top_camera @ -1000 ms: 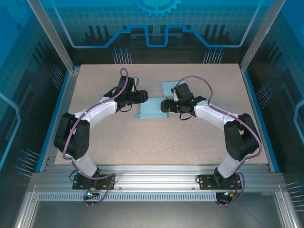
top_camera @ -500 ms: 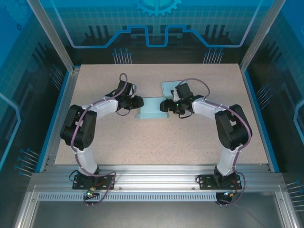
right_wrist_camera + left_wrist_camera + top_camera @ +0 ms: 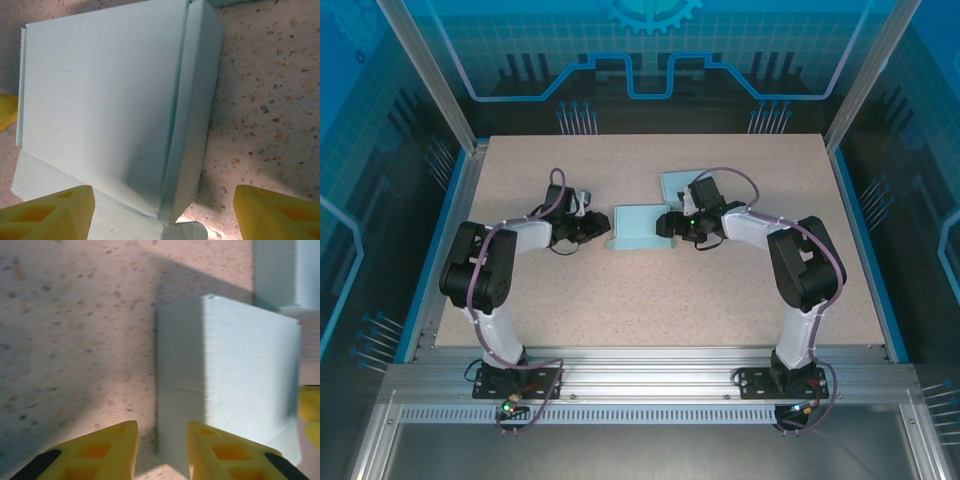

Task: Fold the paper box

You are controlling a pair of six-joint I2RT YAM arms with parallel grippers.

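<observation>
The left gripper [image 3: 162, 434] has its yellow fingers drawn near together, with a narrow gap left between them and nothing caught in it. It sits low, just off the left wall of the paper box [image 3: 640, 228], whose near corner stands right ahead of that gap. A second ago this gripper was higher and above the box's far-left edge with its jaws wider. Since then it has slid back to the left of the box, dropped toward the table [image 3: 670, 300] and narrowed, which reads as coming down beside the box to work on it. The right gripper [image 3: 160, 200] is spread wide at the box's right side. One finger hangs over the top panel and the other is out past the right wall, so it straddles that wall without touching it. It has hardly shifted in the last second, only closing a little. The box lies between the two grippers, and it looks the same as before: a broad pale panel on top, a creased wall dropping to the table on the right, and a loose flap sloping off the nearer edge. Most of the folding seems done, with that flap probably still to be tucked. A second pale blue box stands just beyond the box's far-right corner, apart from it and untouched.
</observation>
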